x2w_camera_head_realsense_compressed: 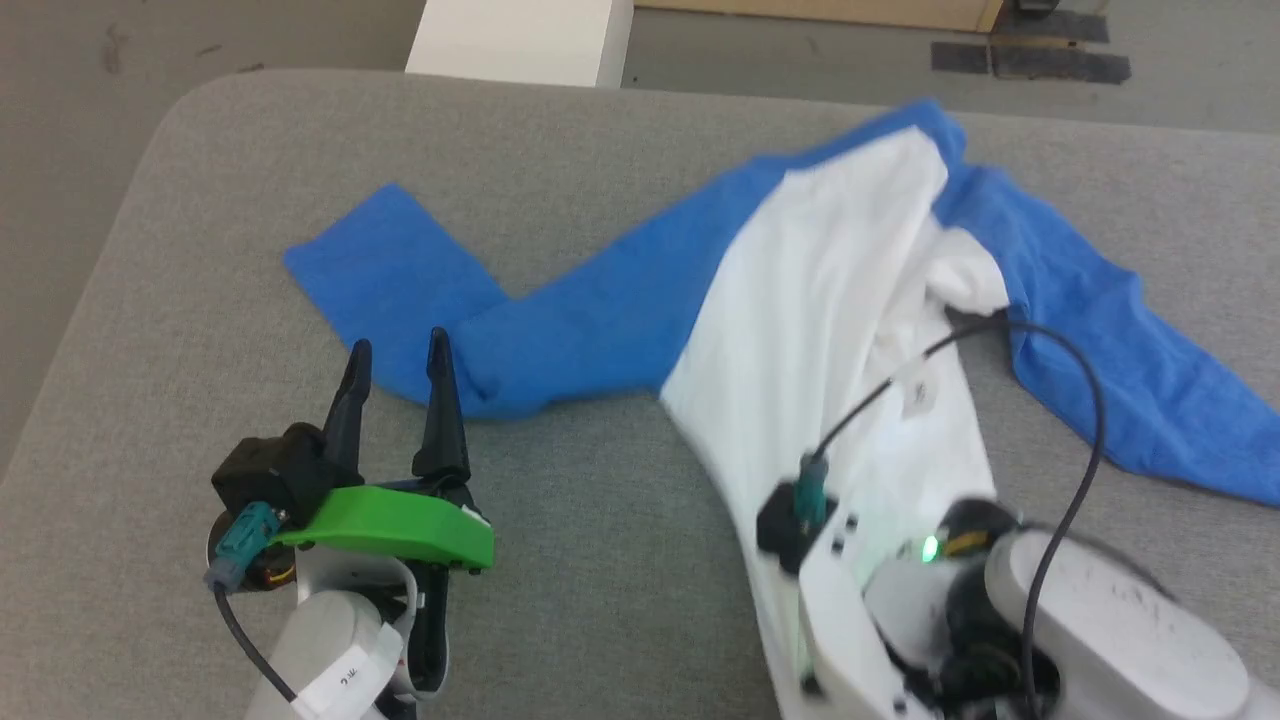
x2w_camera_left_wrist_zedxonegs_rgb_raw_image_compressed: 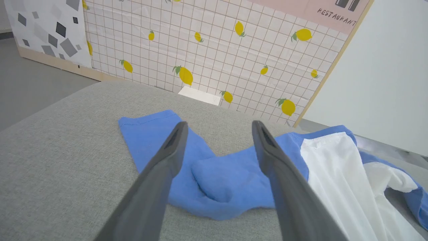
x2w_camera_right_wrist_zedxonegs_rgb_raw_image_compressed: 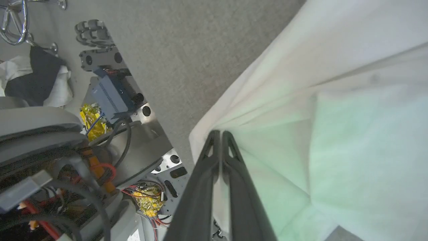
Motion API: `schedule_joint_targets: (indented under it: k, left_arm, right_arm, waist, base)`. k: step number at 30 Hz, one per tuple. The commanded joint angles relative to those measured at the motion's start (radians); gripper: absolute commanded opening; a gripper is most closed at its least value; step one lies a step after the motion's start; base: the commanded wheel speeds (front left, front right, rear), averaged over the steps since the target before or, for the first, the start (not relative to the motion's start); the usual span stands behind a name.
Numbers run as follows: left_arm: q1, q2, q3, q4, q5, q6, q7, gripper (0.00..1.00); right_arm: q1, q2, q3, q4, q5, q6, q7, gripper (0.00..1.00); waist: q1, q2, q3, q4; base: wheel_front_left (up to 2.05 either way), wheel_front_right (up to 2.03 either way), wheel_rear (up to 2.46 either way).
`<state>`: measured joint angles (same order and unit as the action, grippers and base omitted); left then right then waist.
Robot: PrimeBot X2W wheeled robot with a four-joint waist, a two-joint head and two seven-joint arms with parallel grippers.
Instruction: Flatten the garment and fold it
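Observation:
The garment (x2w_camera_head_realsense_compressed: 830,300), a raglan shirt with white body and bright blue sleeves, lies rumpled across the grey table (x2w_camera_head_realsense_compressed: 600,560). One blue sleeve (x2w_camera_head_realsense_compressed: 470,310) stretches left with a bend near its cuff; the other (x2w_camera_head_realsense_compressed: 1130,370) trails right. My left gripper (x2w_camera_head_realsense_compressed: 398,352) stands open just short of the bent sleeve (x2w_camera_left_wrist_zedxonegs_rgb_raw_image_compressed: 217,177), nothing between its fingers. In the right wrist view my right gripper (x2w_camera_right_wrist_zedxonegs_rgb_raw_image_compressed: 219,134) is shut on the white hem (x2w_camera_right_wrist_zedxonegs_rgb_raw_image_compressed: 301,134), pinching the fabric's edge near the table's front; in the head view its fingers are hidden under the wrist.
A white box (x2w_camera_head_realsense_compressed: 520,40) stands beyond the table's far edge. The lemon-patterned wall panel (x2w_camera_left_wrist_zedxonegs_rgb_raw_image_compressed: 217,50) rises behind it. The robot's base with wiring (x2w_camera_right_wrist_zedxonegs_rgb_raw_image_compressed: 100,160) sits below the table's near edge. Bare grey table surface lies left and in front of the left gripper.

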<state>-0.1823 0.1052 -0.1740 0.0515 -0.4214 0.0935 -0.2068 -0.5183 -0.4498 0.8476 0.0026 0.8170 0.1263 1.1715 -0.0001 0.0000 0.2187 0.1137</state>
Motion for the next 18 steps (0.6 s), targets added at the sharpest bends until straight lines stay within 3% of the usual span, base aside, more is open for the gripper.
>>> schedule_joint_targets:
  k: [1,8,11,12,13,18]
  left_arm:
    - [0.01,0.006,-0.003,-0.001,-0.006,0.001,0.004,1.0]
    - [0.019,0.008,-0.018,-0.006,-0.01,-0.002,0.015,1.0]
    - [0.026,0.011,-0.021,-0.007,-0.012,-0.002,0.019,1.0]
    - [0.029,0.012,-0.022,-0.007,-0.012,-0.001,0.02,1.0]
    - [0.031,0.013,-0.023,-0.008,-0.013,-0.001,0.022,1.0]
    - [0.041,0.015,-0.025,-0.01,-0.016,0.004,0.026,1.0]
  right_arm:
    - [0.037,-0.011,0.019,-0.038,0.043,0.004,0.028,0.0]
    - [0.138,-0.004,0.08,-0.156,0.203,0.004,0.092,0.0]
    - [0.132,0.004,0.077,-0.174,0.185,0.004,0.066,0.0]
    - [0.126,0.007,0.072,-0.175,0.168,0.004,0.042,0.34]
    - [0.12,0.006,0.068,-0.174,0.152,0.004,0.025,1.0]
    - [0.124,0.028,-0.076,-0.148,0.124,0.004,-0.126,1.0]
  waist:
    - [0.0001,0.0,-0.026,-0.015]
    - [0.0001,0.0,-0.045,-0.002]
    - [0.0001,0.0,-0.046,0.003]
    - [0.0001,0.0,-0.048,0.005]
    - [0.0001,0.0,-0.049,0.006]
    - [0.0001,0.0,-0.058,0.002]
  base:
    - [0.0,0.0,0.0]
    - [0.0,0.0,0.0]
    - [0.0,0.0,0.0]
    - [0.0,0.0,0.0]
    - [0.0,0.0,0.0]
    - [0.0,0.0,0.0]
